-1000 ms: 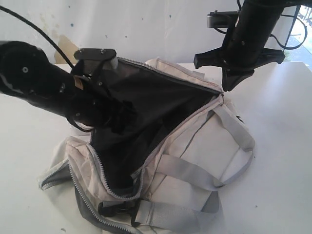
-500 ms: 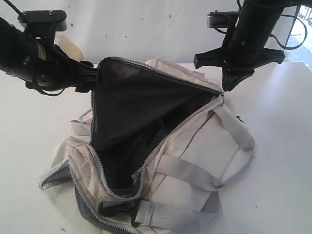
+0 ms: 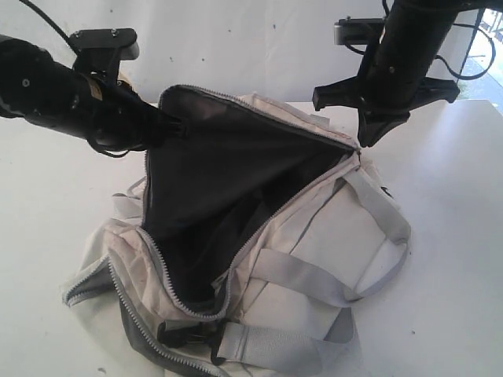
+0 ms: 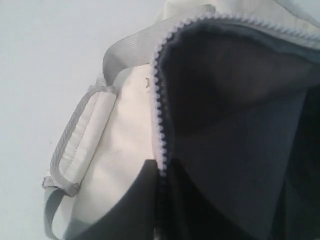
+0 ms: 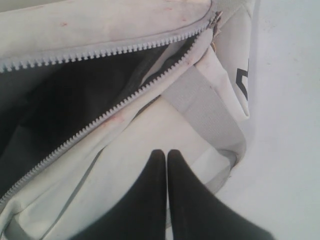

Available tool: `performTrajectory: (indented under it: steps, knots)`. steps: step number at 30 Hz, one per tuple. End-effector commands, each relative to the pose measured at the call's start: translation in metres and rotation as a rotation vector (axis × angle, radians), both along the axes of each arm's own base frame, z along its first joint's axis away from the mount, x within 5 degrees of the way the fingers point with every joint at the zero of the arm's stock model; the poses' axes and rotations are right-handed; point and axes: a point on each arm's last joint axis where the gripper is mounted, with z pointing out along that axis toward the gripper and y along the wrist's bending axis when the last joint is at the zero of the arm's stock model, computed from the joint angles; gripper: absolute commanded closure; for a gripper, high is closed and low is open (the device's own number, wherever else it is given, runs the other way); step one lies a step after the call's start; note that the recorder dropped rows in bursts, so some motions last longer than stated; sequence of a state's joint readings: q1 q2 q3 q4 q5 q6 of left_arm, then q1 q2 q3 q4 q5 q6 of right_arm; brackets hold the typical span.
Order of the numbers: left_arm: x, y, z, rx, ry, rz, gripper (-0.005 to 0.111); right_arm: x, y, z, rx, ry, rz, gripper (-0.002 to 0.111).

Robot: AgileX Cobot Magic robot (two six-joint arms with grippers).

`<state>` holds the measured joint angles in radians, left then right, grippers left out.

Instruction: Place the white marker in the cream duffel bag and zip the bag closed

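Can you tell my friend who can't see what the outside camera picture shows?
A big cream duffel bag lies unzipped on a white table, its black lining showing. The left gripper pinches the bag's zipper edge on the left, and the right gripper hangs shut over the bag's right end. No marker is visible.

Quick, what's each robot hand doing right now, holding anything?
Left gripper: fingers closed, apparently pinching the cream duffel bag at its zipper edge.
Right gripper: fingers closed together, holding nothing.
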<state>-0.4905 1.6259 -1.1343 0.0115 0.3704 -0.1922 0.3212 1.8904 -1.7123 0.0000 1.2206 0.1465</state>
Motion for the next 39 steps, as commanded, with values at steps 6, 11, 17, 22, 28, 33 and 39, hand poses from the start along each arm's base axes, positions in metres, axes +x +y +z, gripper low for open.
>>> performTrajectory:
  steps: [6, 11, 17, 22, 28, 33, 39]
  knots:
    - [-0.038, 0.021, 0.058, 0.365, -0.229, -0.404, 0.106, 0.003, -0.017, 0.004, 0.008, -0.014, -0.055, 0.108]
    - [-0.057, 0.010, 0.053, 0.279, -0.127, -0.596, 0.104, 0.005, -0.020, 0.005, 0.011, -0.024, -0.066, 0.108]
    - [-0.072, 0.007, 0.036, 0.265, -0.052, -0.765, 0.077, 0.005, -0.020, 0.005, 0.012, -0.026, -0.066, 0.108]
    - [-0.079, 0.009, 0.023, 0.253, 0.025, -0.782, 0.039, 0.005, -0.020, 0.005, 0.012, -0.027, -0.066, 0.108]
    - [-0.082, 0.013, 0.034, 0.204, 0.124, -0.659, 0.022, 0.007, -0.020, 0.005, 0.019, -0.050, -0.066, 0.108]
    - [-0.080, 0.030, 0.055, 0.208, 0.172, -0.339, 0.022, 0.010, -0.011, 0.008, 0.125, -0.084, -0.059, 0.108]
    - [-0.085, 0.053, 0.052, 0.180, 0.369, 0.160, 0.022, 0.021, -0.004, -0.004, 0.138, -0.131, 0.067, 0.104]
